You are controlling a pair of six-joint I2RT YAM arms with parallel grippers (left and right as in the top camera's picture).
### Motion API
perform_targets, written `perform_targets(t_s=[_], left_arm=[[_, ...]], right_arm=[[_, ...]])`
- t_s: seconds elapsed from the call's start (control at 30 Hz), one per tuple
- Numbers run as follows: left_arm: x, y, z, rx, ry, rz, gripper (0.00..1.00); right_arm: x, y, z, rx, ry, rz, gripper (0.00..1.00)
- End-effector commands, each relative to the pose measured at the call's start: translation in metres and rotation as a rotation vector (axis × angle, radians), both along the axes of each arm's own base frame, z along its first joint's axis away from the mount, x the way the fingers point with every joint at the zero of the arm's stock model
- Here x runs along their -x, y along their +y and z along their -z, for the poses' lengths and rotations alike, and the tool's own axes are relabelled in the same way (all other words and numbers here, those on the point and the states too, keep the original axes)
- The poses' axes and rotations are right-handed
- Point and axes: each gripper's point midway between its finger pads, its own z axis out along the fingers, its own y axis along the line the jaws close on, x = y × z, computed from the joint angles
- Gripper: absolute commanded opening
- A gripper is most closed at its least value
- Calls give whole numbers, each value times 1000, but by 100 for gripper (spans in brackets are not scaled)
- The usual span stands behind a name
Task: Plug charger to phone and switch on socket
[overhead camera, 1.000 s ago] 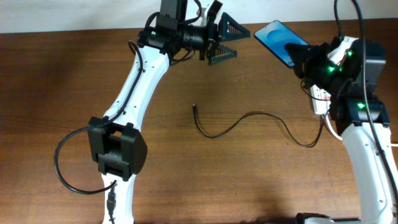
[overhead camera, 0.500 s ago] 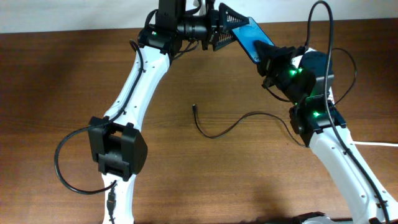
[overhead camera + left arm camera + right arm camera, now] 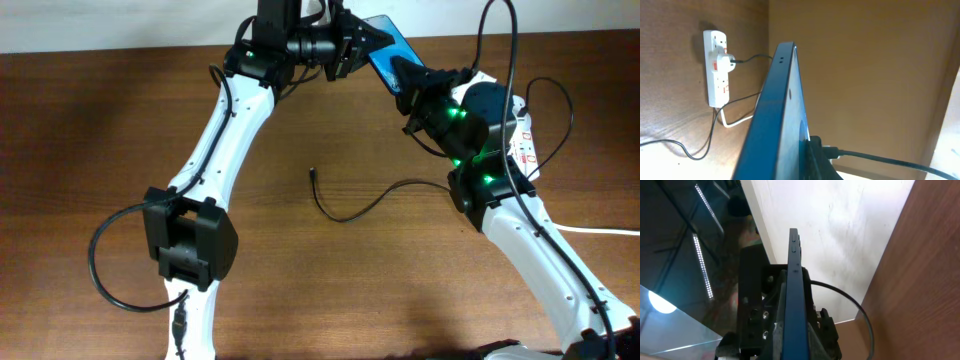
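The phone (image 3: 386,50), blue-screened, is held up in the air at the back of the table between both grippers. My left gripper (image 3: 362,42) is shut on its far end, and the phone (image 3: 775,115) runs edge-on out of its jaws. My right gripper (image 3: 407,80) is shut on the near end, with the phone (image 3: 795,280) clamped between its pads. The charger (image 3: 345,215) lies loose on the wood, its tip (image 3: 313,172) pointing away from me and nothing touching it. The socket (image 3: 716,67) lies flat with the charger's plug in it; the right arm half hides the socket (image 3: 522,140).
A thick white cord (image 3: 600,230) leaves the socket toward the right edge. The left arm's base (image 3: 188,240) with a loop of black wiring stands at the near left. A pale wall borders the table's far edge.
The right arm carried the phone leftward up to the left gripper. The left gripper, wide open a second ago, closed onto the phone's far end.
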Motion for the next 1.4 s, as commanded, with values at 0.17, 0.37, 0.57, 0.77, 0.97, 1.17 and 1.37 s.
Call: perform_targets(t_s=[0.17,0.37,0.57,0.77,0.97,1.17,1.37], left_arm=[[-3,-1,-10,-4,-57,-24,0],[8,-3,-9,-3,-109,52,0],[35,-3,-9,25,-193,216,0],[30,35,20,-65,-285,228,0],[8,111,44,-162,-310,145,0],[-7,192,54,-194,-223,18,0],[1,245,59,-195,-190,-29,0]], right_arm=[[6,15,1,29,-9,-76,52],[7,10,0,139,-77,-130,98],[23,12,17,319,-149,-322,98],[40,10,64,513,-65,-417,98],[63,7,101,713,-50,-547,81],[89,-5,129,875,49,-662,63],[95,-3,94,1096,61,-766,62]])
